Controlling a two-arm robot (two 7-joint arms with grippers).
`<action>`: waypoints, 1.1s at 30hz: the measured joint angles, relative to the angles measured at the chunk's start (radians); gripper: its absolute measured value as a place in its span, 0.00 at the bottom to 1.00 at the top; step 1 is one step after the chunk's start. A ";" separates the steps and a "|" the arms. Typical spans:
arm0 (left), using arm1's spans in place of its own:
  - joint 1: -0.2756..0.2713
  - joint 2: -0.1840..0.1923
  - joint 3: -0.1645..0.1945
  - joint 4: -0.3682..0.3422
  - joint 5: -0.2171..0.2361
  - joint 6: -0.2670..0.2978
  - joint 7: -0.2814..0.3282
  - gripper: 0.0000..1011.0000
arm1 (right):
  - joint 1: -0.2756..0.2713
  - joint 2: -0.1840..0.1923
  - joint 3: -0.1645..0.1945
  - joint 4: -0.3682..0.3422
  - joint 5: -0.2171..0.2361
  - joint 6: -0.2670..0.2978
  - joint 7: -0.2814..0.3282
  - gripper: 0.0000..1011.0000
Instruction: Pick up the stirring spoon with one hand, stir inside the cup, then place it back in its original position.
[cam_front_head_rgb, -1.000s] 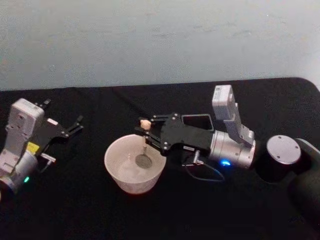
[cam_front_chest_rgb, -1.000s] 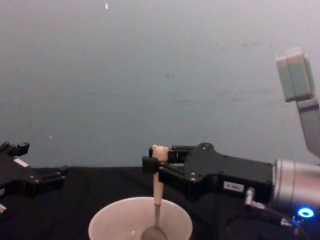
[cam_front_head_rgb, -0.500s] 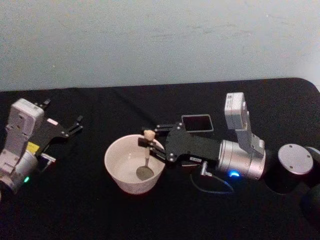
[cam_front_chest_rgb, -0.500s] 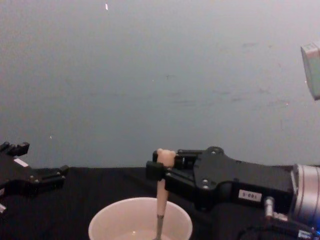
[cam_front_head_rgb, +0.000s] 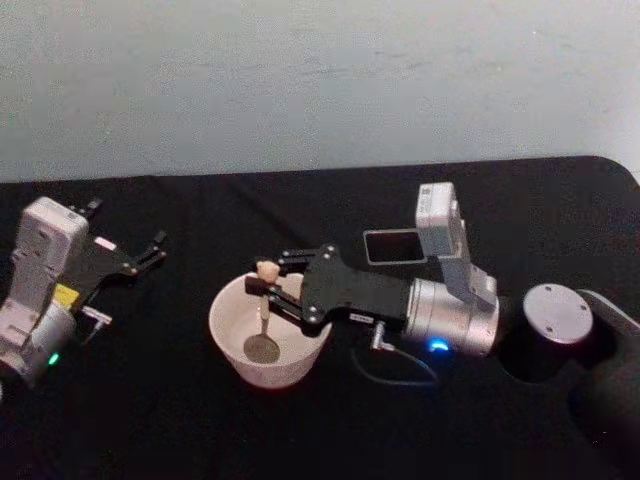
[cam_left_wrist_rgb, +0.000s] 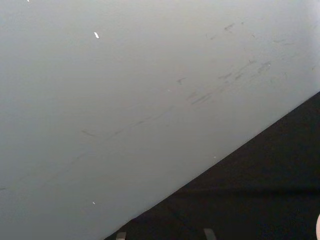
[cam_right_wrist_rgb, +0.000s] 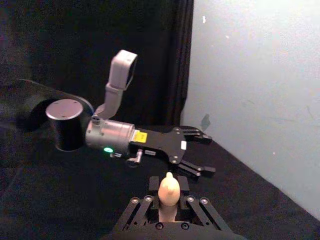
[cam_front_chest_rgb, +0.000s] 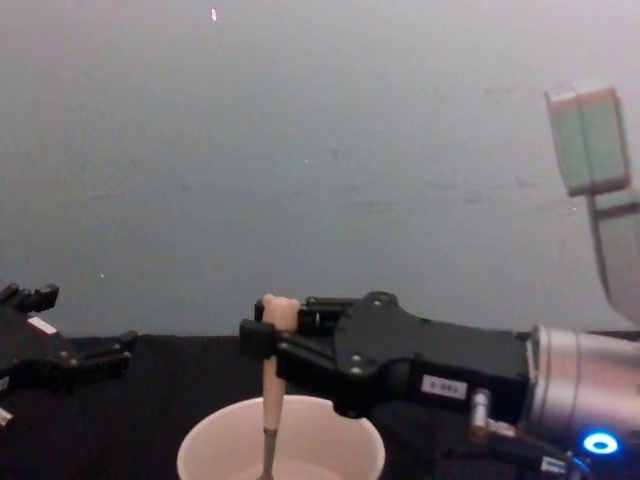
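Black table (cam_front_head_rgb: 150, 400); right gripper (cam_front_head_rgb: 268, 276) around spoon (cam_front_head_rgb: 263, 320)

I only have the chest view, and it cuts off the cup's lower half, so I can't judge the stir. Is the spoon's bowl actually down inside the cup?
Observer: Yes. In the head view, the right end effector grips the stirring spoon near its top, and its bowl sits low inside the cup.
Operator: Anything behind that arm?
Observer: A dark square holder sits on the table just behind it, apart from the cup.
Operator: And the left side?
Observer: The left end effector is parked well to the cup's left, open and holding nothing.
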 joint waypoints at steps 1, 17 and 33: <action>0.000 0.000 0.000 0.000 0.000 0.000 0.000 0.99 | 0.010 -0.010 -0.002 0.017 -0.004 -0.004 -0.004 0.21; 0.000 0.000 0.000 0.000 0.000 0.000 0.000 0.99 | 0.061 -0.047 0.019 0.118 -0.032 -0.034 -0.030 0.21; 0.000 0.000 0.000 0.000 0.000 0.000 0.000 0.99 | 0.000 0.019 0.050 0.020 -0.022 -0.010 -0.042 0.21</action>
